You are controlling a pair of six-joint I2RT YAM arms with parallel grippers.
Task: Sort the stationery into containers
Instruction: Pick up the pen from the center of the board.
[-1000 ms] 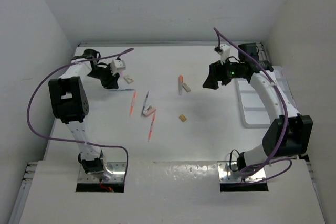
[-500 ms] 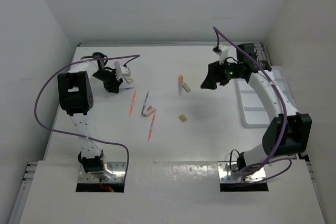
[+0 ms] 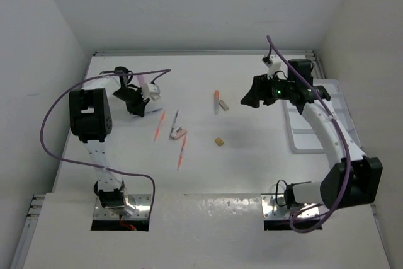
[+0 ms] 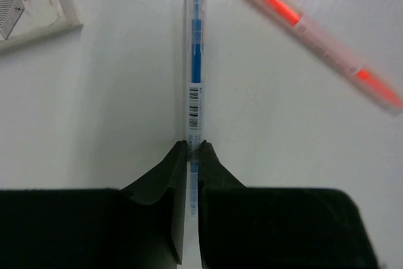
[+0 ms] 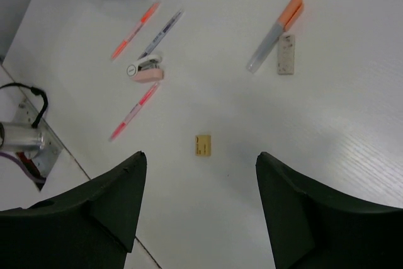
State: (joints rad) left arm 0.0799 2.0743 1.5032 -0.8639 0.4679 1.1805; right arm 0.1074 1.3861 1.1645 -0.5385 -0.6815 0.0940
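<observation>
My left gripper [image 4: 194,146] is shut on the end of a clear pen with a blue refill [image 4: 196,61], which lies low along the table at the far left [image 3: 140,106]. A white labelled eraser [image 4: 31,1] and an orange-red pen [image 4: 315,36] lie beside it. My right gripper [image 5: 200,155] is open and empty, held high over bare table, behind and right of a tan block [image 5: 203,145]. In the top view it [image 3: 247,99] is left of the white tray [image 3: 305,140]. Mid-table lie two orange-red pens [image 3: 158,124] [image 3: 182,151], a purple-grey pen [image 3: 175,120], a pink block [image 3: 179,133], an orange-capped pen [image 3: 216,100] and a grey-white block [image 3: 223,104].
White walls close in the table on the left, back and right. The tray sits against the right wall, partly under the right arm. Purple cables loop off both arms. The arm bases stand at the near edge.
My left gripper has moved down and slightly nearer, onto the blue-refill pen, and its arm has folded. The right arm's elbow has swung right; its gripper stays open.
</observation>
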